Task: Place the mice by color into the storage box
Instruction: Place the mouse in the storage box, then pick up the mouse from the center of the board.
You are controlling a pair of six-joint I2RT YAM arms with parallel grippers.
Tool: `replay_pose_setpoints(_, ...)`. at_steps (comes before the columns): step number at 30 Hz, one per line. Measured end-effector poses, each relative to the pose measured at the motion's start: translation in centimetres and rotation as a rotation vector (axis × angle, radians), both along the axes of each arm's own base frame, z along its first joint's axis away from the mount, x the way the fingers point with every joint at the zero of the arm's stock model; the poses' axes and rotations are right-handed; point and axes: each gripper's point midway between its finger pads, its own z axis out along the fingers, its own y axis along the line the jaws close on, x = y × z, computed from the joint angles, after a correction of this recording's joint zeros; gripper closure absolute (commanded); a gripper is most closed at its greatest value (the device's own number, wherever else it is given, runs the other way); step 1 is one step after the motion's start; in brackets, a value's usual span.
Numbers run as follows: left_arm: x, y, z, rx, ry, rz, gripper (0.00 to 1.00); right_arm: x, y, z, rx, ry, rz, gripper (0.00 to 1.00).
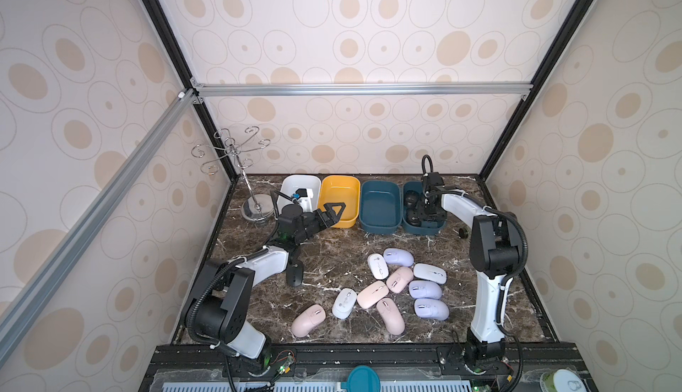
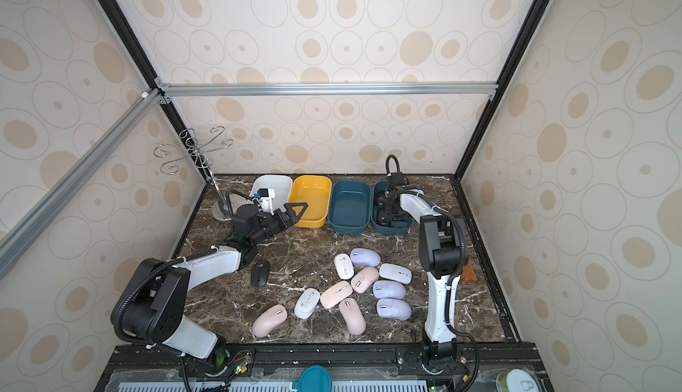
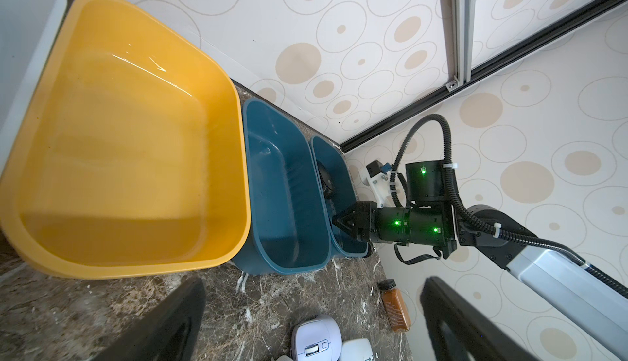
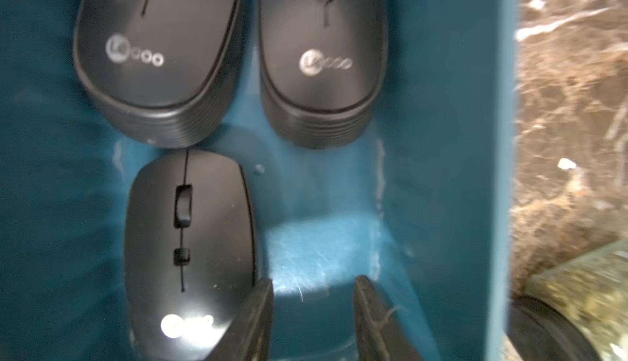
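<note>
Black mice (image 4: 190,233): three in teal box (image 4: 441,138), 1 o'clock.
Right pincer (image 4: 312,279): parted, empty, beside them.
Left pincer (image 3: 312,284): released, empty.

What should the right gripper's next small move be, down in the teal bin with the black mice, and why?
Probably lift the right gripper straight up out of the teal bin. Its jaws stand apart with only bin floor between them, so nothing is held, and a black mouse lies close beside the gripper; a sideways exit could nudge it.
</note>
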Motion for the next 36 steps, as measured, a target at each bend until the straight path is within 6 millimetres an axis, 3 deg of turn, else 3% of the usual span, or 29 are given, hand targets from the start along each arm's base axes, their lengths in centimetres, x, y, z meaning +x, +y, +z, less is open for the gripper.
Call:
replay_pose_setpoints(13, -0.1, 0.1, 0.2, 0.010, -0.009, -0.001, 0.00, 0.1, 0.0, 0.7, -0.008, -0.015, 0.001, 0.48)
replay_pose_setpoints(16, -0.1, 0.6, 0.9, 0.029, -0.027, 0.016, 0.00, -0.4, 0.5, 2.8, 0.000, -0.059, 0.006, 0.46)
replay_pose_setpoints(19, 0.1, 1.8, 2.1, 0.053, -0.058, 0.062, 0.00, -1.2, 2.4, 6.9, 0.022, -0.152, 0.040, 0.44)
replay_pose_setpoints(23, 0.8, 5.2, 4.5, 0.064, -0.113, 0.170, 0.00, -2.9, 7.9, 13.0, 0.061, -0.305, 0.145, 0.38)
replay_pose_setpoints(26, 1.1, 8.2, 6.4, 0.075, -0.154, 0.271, 0.00, -5.4, 13.9, 15.2, 0.095, -0.371, 0.265, 0.31)
replay_pose_setpoints(30, 0.4, 12.3, 9.7, 0.102, -0.229, 0.425, 0.00, -11.0, 22.8, 14.0, 0.141, -0.350, 0.459, 0.23)
replay_pose_setpoints(36, -1.6, 18.0, 13.3, 0.120, -0.305, 0.666, 0.00, -18.3, 33.2, 9.5, 0.208, -0.232, 0.658, 0.16)
